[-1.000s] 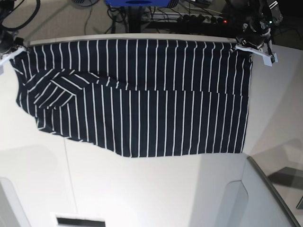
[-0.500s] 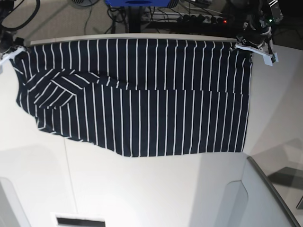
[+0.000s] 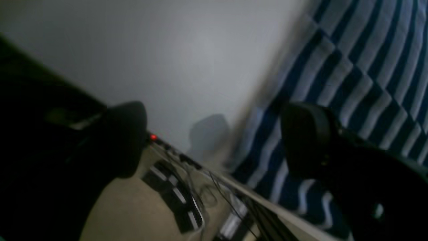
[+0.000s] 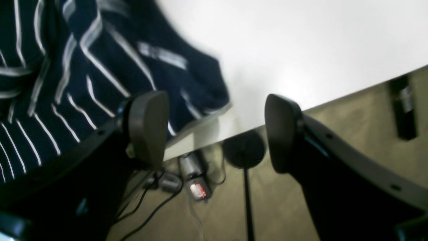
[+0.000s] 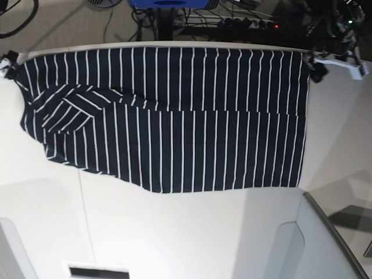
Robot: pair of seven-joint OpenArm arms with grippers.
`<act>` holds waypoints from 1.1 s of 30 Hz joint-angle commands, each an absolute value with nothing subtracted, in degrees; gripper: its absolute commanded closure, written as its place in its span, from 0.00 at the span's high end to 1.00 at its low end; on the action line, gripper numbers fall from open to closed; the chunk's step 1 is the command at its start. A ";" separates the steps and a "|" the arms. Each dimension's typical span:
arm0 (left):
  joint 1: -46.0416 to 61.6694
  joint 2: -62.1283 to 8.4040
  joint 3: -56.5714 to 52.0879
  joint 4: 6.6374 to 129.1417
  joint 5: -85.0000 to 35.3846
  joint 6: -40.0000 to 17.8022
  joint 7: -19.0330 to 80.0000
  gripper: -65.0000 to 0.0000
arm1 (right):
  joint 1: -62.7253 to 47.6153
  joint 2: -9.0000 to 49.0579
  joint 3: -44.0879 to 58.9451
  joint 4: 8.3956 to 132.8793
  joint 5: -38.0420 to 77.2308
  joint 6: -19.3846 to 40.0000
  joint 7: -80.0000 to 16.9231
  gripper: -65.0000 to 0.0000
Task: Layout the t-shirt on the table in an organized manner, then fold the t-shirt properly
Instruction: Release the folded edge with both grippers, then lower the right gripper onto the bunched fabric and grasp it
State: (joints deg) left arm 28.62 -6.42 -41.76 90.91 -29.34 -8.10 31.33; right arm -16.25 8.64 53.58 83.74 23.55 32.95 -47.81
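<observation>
White worktop (image 5: 174,232) carrying striped t-shirt (image 5: 174,116) flat along far edge, both hands, left (image 3: 214,140) and right (image 4: 214,134), open and empty beside its corners; risk: overhanging hem sliding off, wrinkling layout.

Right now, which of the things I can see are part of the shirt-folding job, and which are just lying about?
Part of the job:
- the striped t-shirt, spread flat
- the white table under it
- the left gripper and the right gripper, both open at the shirt's far corners

Just lying about:
- the cables and the power strip on the floor behind the table
</observation>
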 commanded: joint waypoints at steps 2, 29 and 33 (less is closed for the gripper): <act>27.65 -6.99 -43.47 92.88 -29.93 -8.66 30.64 0.89 | -16.31 9.63 53.85 86.99 24.22 33.27 -47.25 0.66; 24.57 -6.90 -27.65 93.58 -29.67 -8.92 30.37 0.00 | -6.37 9.89 9.63 90.33 6.46 40.00 -46.11 0.50; 24.66 -6.64 -27.65 93.58 -29.67 -8.92 30.37 0.00 | -4.53 9.89 9.19 83.47 6.55 40.00 -45.93 0.49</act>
